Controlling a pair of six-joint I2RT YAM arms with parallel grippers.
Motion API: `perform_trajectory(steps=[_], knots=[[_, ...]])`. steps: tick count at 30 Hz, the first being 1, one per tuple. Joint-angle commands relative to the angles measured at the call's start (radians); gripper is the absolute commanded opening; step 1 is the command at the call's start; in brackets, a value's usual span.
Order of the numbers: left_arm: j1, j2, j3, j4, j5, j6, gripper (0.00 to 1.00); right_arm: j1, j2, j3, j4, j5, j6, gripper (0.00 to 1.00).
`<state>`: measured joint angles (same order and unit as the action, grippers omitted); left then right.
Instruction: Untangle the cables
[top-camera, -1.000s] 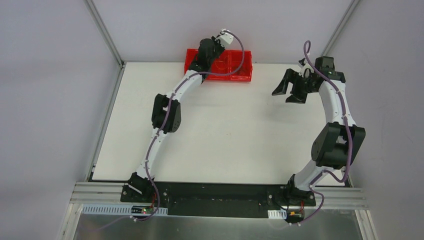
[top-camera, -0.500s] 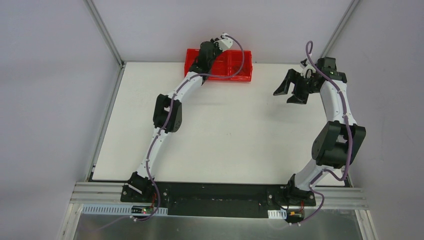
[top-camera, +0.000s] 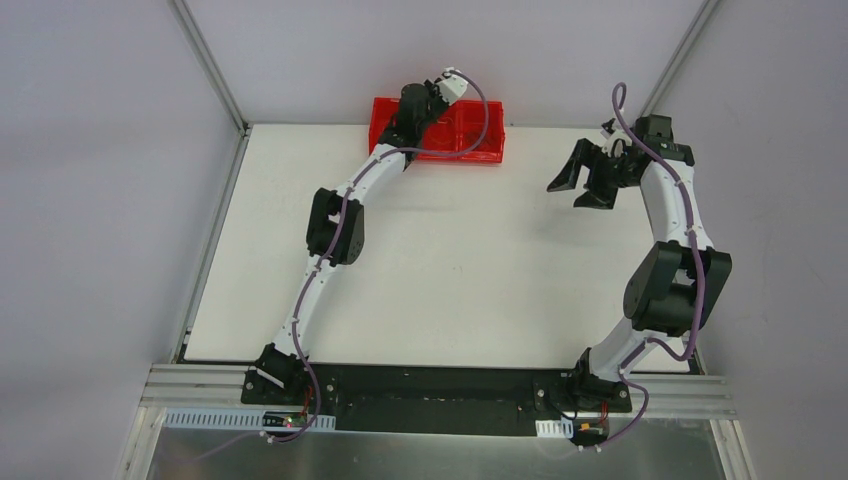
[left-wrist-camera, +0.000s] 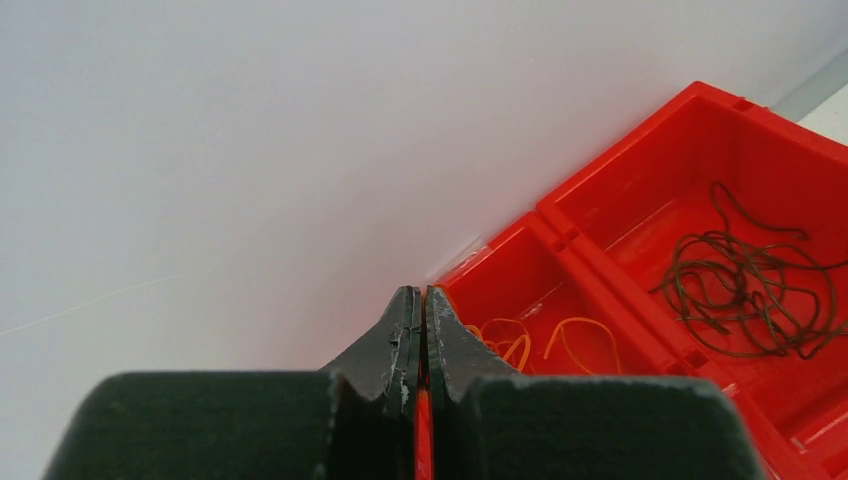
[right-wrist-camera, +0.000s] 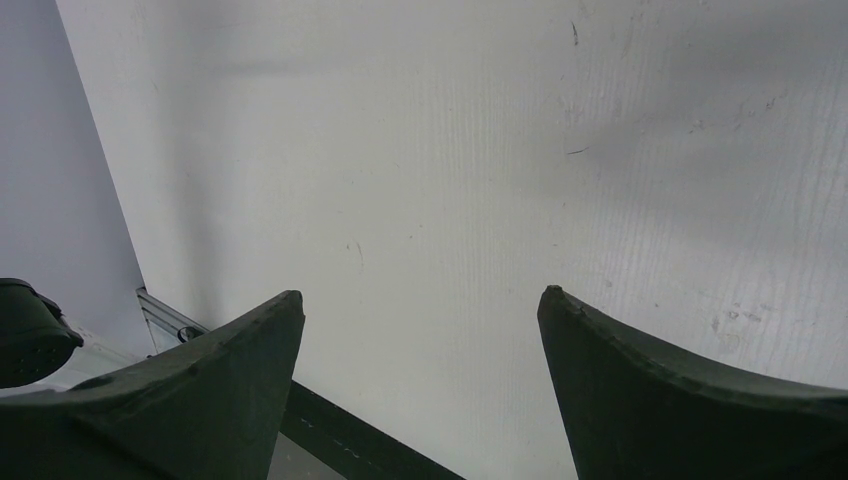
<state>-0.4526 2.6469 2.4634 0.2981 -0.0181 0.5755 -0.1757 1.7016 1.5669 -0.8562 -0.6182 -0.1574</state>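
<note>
Top external view: 1 white table (top-camera: 450, 270) is seen, bounded at the near edge by a black mounting bar (top-camera: 440, 398) to which 2 arms are bolted. A broad stretch of white tabletop lies between them. The left arm (top-camera: 335, 225) is stretched to the far edge, where 1 red bin (top-camera: 455, 125) is set against the back wall. The right arm (top-camera: 670, 290) is bent upward near the far right corner, well apart from the bin.

In the left wrist view, 2 compartments of the bin are shown, split by a red divider (left-wrist-camera: 590, 270). 1 loose tangle of dark wire (left-wrist-camera: 745, 290) lies in the right compartment, and a few orange wire loops (left-wrist-camera: 520, 340) lie in the left one; their exact number cannot be counted. The left gripper (left-wrist-camera: 421, 295) is held just above the bin's left compartment with its fingers pressed together. A thin red strip is seen between them, and whether it is a wire cannot be told.

The right gripper (right-wrist-camera: 421, 293) is held above bare tabletop, its 2 fingers spread wide with nothing between them.
</note>
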Motion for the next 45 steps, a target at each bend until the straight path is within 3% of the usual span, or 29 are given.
perform_trajectory(steps=[1,15,23,35,39,45], knots=[[-0.008,0.001,0.000,0.004,0.103,-0.059,0.00,-0.014,0.000,0.039,-0.029,-0.021,0.004,0.91],[0.008,0.020,-0.005,-0.052,0.124,-0.144,0.00,-0.027,0.013,0.042,-0.041,-0.027,-0.004,0.90],[0.008,-0.036,-0.007,-0.054,0.121,-0.182,0.22,-0.028,0.023,0.041,-0.035,-0.046,0.006,0.90],[0.012,-0.189,-0.096,-0.104,0.153,-0.290,0.66,-0.028,0.018,0.065,-0.023,-0.062,0.009,0.90],[0.016,-0.289,-0.100,-0.286,0.218,-0.317,0.98,-0.028,0.013,0.085,-0.006,-0.067,-0.007,0.91],[0.044,-0.485,-0.181,-0.694,0.391,-0.320,0.99,-0.030,0.037,0.245,0.051,-0.013,-0.045,0.99]])
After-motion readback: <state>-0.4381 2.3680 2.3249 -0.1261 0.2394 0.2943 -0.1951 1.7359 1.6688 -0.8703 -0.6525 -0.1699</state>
